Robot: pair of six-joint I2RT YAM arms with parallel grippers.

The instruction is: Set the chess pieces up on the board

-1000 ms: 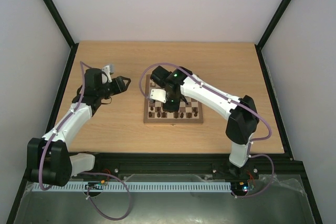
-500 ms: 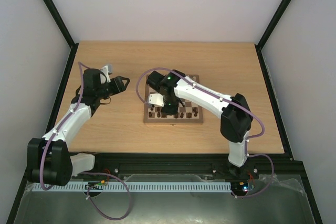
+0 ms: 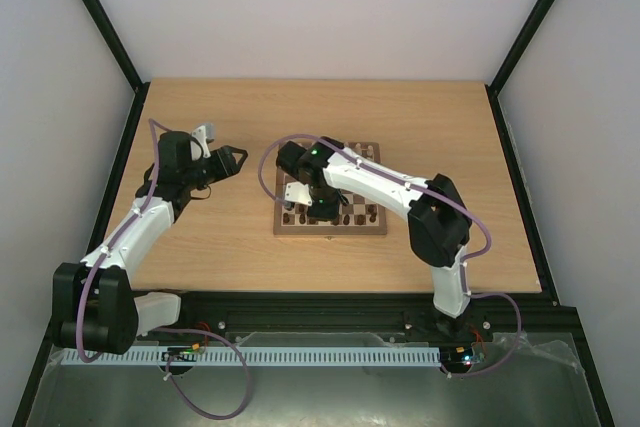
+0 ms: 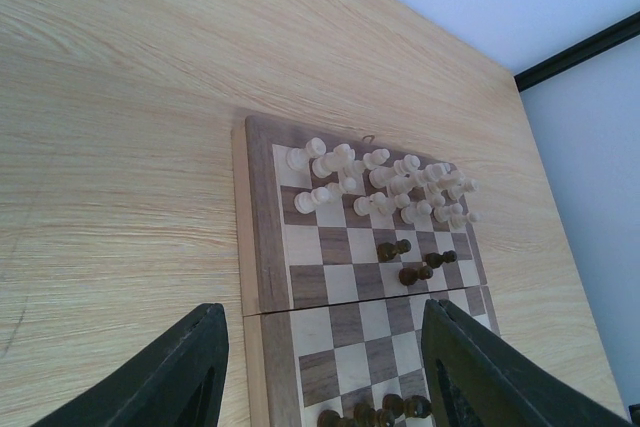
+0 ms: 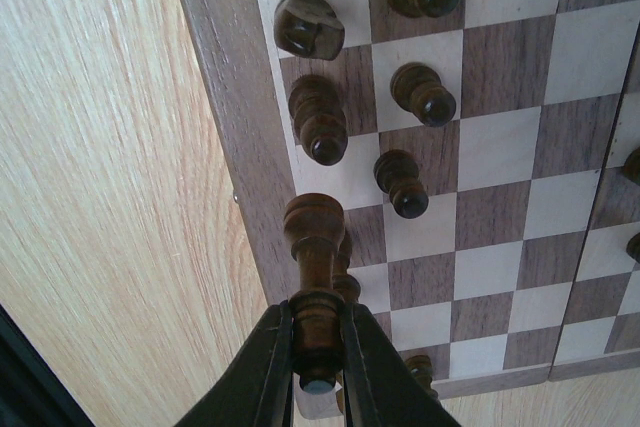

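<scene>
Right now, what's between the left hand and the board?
Bare tabletop, seen from the top view; the right arm's purple cable arcs above it near the board.

**Twin arms in white and black**

The left arm [image 3: 140, 225] and right arm [image 3: 385, 182] wear white shells between bulky black joints. A purple cable [image 3: 262, 162] loops along each. A green light [image 3: 313, 153] glows on the right wrist; the fingers [image 4: 180, 372] are smooth black.

Atop the board [image 4: 256, 237], chess pieces [image 4: 378, 159]; board central on table [image 4: 120, 147].
</scene>
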